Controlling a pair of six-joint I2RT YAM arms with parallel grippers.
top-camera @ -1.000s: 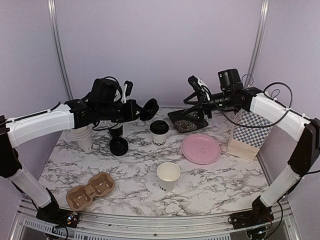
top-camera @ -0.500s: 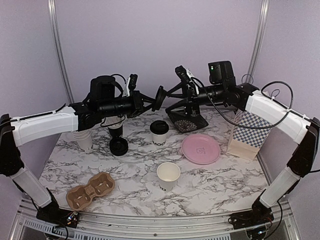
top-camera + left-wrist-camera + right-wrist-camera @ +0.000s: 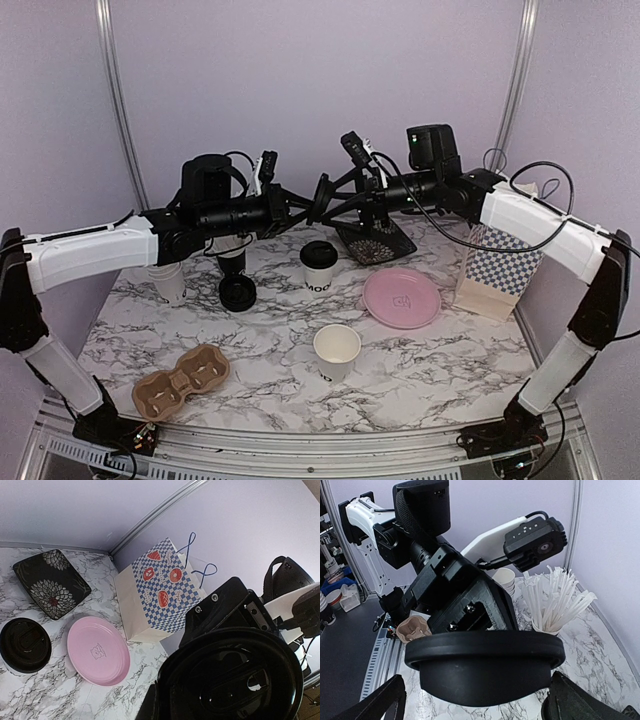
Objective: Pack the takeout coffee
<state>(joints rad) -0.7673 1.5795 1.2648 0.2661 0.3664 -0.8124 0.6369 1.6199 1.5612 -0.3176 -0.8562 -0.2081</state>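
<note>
One takeout coffee cup (image 3: 318,267), white with a black lid and black lettering, stands mid-table; the left wrist view shows its lid from above (image 3: 24,645). A second lettered white cup (image 3: 337,352) stands open, without a lid, nearer the front. High above the table my left gripper (image 3: 305,203) is shut on a black lid (image 3: 321,197), which fills the left wrist view (image 3: 235,680). My right gripper (image 3: 340,185) is open, with a finger either side of that lid (image 3: 485,667) and a gap on both sides.
A stack of plain cups (image 3: 168,280), a black cup of straws (image 3: 232,262) and a loose black lid (image 3: 238,293) stand at the left. A brown cup carrier (image 3: 181,380) lies front left. A black patterned tray (image 3: 375,240), pink plate (image 3: 401,297) and checkered bag (image 3: 497,268) are at the right.
The left arm carried the black lid to the right. The right arm swung left, and its open fingers now flank the lid.
</note>
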